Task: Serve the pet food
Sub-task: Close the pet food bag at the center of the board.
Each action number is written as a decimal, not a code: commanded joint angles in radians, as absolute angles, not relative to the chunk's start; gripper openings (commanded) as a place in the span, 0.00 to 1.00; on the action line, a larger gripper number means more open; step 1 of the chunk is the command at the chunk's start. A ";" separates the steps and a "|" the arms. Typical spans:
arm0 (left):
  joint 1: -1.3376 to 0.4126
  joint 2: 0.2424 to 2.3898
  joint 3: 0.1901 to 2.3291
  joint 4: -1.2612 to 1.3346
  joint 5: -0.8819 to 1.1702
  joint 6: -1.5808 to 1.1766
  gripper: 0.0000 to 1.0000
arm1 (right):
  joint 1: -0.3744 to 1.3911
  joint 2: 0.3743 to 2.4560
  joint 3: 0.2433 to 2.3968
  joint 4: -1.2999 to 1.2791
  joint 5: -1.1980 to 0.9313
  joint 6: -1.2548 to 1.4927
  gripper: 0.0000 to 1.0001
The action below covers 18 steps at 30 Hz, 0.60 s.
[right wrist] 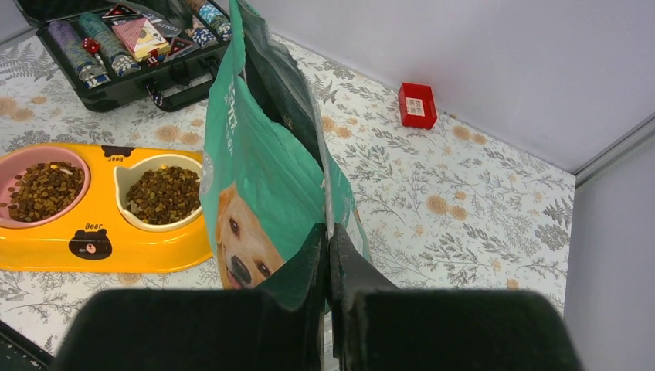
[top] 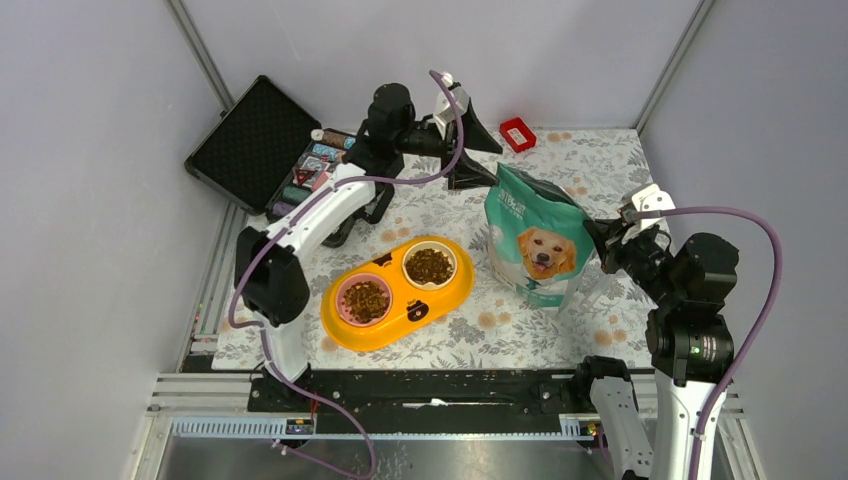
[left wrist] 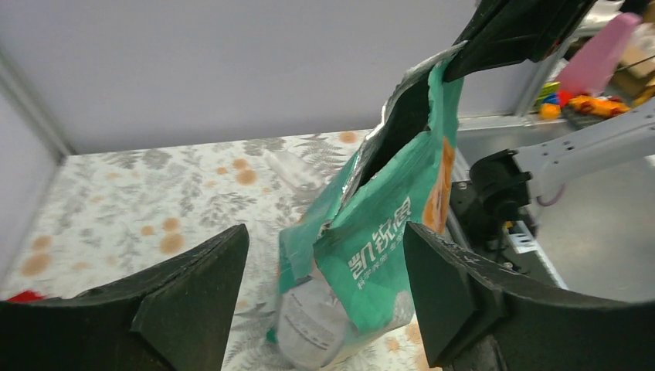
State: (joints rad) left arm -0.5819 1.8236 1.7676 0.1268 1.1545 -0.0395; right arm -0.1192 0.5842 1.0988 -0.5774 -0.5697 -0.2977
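The teal-and-white pouch (top: 533, 240) with the golden retriever stands upright on the table, right of the feeder, its top open. My right gripper (top: 604, 241) is shut on the pouch's right edge; the right wrist view shows the fingers (right wrist: 328, 255) pinching the pouch (right wrist: 263, 170) at its side seam. My left gripper (top: 478, 150) is open by the pouch's top left corner. In the left wrist view the pouch (left wrist: 386, 247) lies beyond the gap between the spread fingers (left wrist: 193, 286), not touching them. Brown kibble fills the pink bowl (top: 366, 299) and the white bowl (top: 429, 265).
Both bowls sit in an orange feeder (top: 440, 300) at the table's middle. An open black case (top: 255, 140) with small items lies at the back left. A small red box (top: 517, 133) lies at the back wall. Grey walls enclose the flowered tablecloth.
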 commanded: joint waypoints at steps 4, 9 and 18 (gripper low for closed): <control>-0.626 1.926 1.810 0.723 1.348 -0.560 0.72 | -0.127 0.577 1.111 -0.519 -0.595 -0.307 0.00; -0.644 1.999 1.808 1.180 1.383 -0.936 0.62 | -0.127 0.581 1.113 -0.518 -0.597 -0.304 0.00; -0.637 1.954 1.708 1.194 1.401 -0.905 0.62 | -0.127 0.581 1.114 -0.518 -0.598 -0.298 0.00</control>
